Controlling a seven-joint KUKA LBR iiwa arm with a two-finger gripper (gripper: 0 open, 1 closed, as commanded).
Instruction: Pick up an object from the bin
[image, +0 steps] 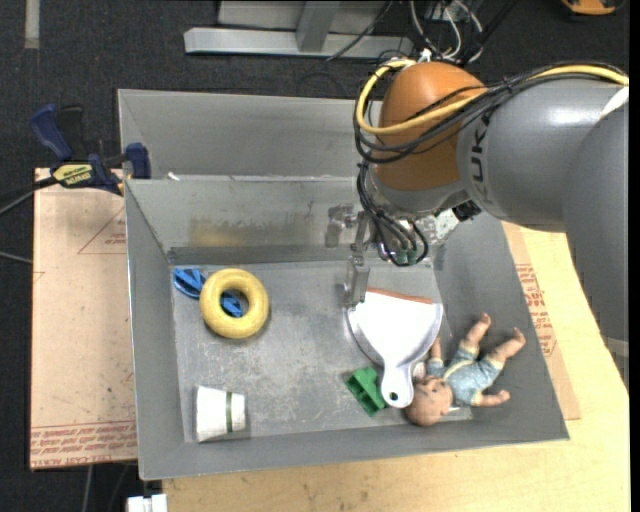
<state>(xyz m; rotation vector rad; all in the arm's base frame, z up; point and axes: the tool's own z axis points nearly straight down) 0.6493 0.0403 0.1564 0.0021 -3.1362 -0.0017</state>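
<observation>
While the grey metal bin (290, 385) carries its few items on its floor, some of them close together, the arm (560, 150) enters from the right, with its orange wrist cover (425, 125) and looped cables over the bin's rear centre. The claw (352, 285) hangs below that cover, lowered toward the floor at the bin's middle. Whether the claw is open or closed cannot be determined, and nothing can be seen held in it.

The nearest item is a white scoop (395, 335) with an orange strip along its upper edge, lying flat right of centre with its handle pointing toward the front wall. The claw's lower end sits at the scoop's upper-left corner; contact cannot be confirmed.

A baby doll (468, 375) lies on its back at front right, its head beside the scoop handle. A yellow ring (235, 302) lies at left centre, resting partly on a blue piece (187, 281). A white cup with a green band (220, 412) lies on its side at front left. A small green piece (367, 390) lies just left of the scoop handle.
</observation>
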